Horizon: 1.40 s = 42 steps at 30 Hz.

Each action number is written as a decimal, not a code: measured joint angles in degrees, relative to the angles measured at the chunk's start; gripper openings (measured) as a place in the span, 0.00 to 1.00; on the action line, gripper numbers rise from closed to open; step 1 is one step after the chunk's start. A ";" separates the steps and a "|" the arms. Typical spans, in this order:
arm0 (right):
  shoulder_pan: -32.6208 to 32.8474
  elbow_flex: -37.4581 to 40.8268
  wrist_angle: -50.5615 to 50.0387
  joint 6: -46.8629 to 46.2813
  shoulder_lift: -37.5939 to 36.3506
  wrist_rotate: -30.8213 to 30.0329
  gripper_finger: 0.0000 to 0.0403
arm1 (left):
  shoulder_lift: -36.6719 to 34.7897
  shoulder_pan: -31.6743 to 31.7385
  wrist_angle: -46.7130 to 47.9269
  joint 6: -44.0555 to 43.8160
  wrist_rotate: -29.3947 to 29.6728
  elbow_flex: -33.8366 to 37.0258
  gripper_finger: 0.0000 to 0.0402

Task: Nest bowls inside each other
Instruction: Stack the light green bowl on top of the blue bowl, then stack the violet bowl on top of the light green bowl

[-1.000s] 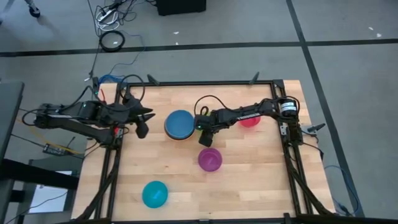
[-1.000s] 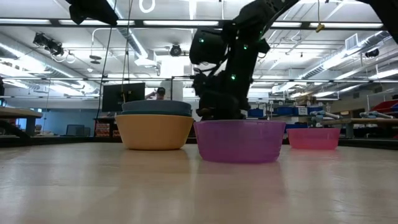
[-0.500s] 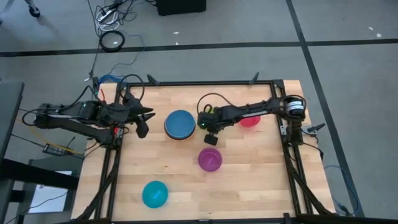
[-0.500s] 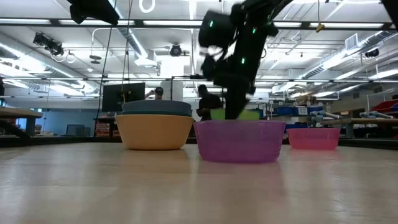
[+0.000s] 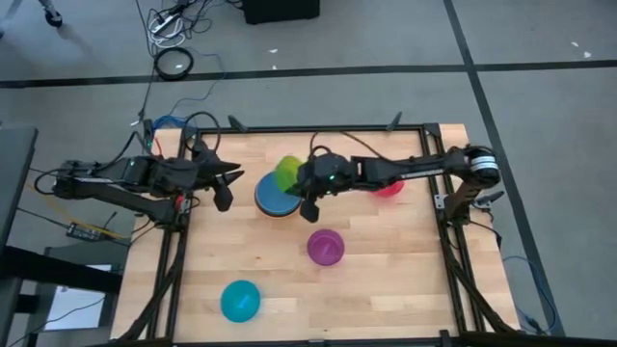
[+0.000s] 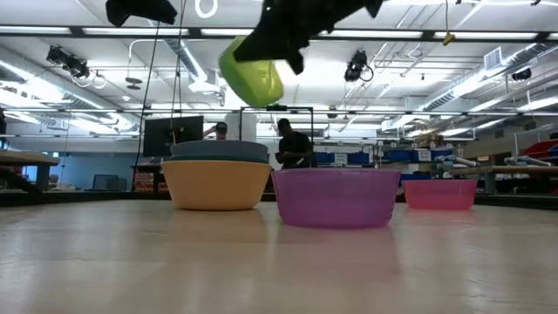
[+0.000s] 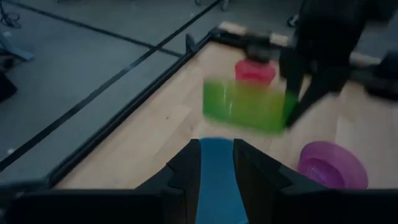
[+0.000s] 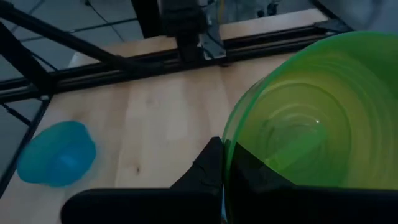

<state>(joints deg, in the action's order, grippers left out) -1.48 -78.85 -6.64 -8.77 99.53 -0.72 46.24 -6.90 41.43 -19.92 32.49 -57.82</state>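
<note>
My right gripper (image 5: pixel 303 183) is shut on a lime green bowl (image 5: pixel 287 172), which hangs high over the table (image 6: pixel 251 74) by the far right edge of the stack. In that stack a blue bowl (image 5: pixel 277 193) sits nested in an orange bowl (image 6: pixel 216 185). A purple bowl (image 5: pixel 326 248), a cyan bowl (image 5: pixel 240 301) and a pink-red bowl (image 6: pixel 439 193) stand apart on their bases. At the table's left my left gripper (image 5: pixel 223 188) hovers open and holds nothing, with the blue bowl (image 7: pixel 216 168) showing beyond its fingers. My right gripper holds the lime green bowl by its wall at the rim (image 8: pixel 231 163), with one finger (image 8: pixel 210 163) outside and the other inside, showing through the green plastic. The fingers come slanting down from the table's right. The bowl is lifted clear and tipped onto its side.
A black frame rail (image 5: pixel 328 128) runs along the table's far edge and down both sides. The right arm (image 5: pixel 405 172) stretches over the pink-red bowl. Bare wood lies between the purple bowl and the cyan bowl (image 8: pixel 56 152).
My right gripper has shut on the lime green bowl next to the purple bowl. It has risen with it and tipped up from steeply down toward level. It has carried the bowl toward the far left, to the blue and orange stack. The bowl is lifted clear and tipped.
</note>
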 joint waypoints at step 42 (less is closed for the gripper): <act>5.66 0.07 -34.90 -12.74 4.03 4.16 0.27 | 0.00 -0.02 1.61 -0.09 -0.15 0.02 0.26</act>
<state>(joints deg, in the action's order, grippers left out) 4.17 -78.78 -41.54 -21.51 103.56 3.44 46.24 -6.92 43.04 -20.01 32.34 -57.80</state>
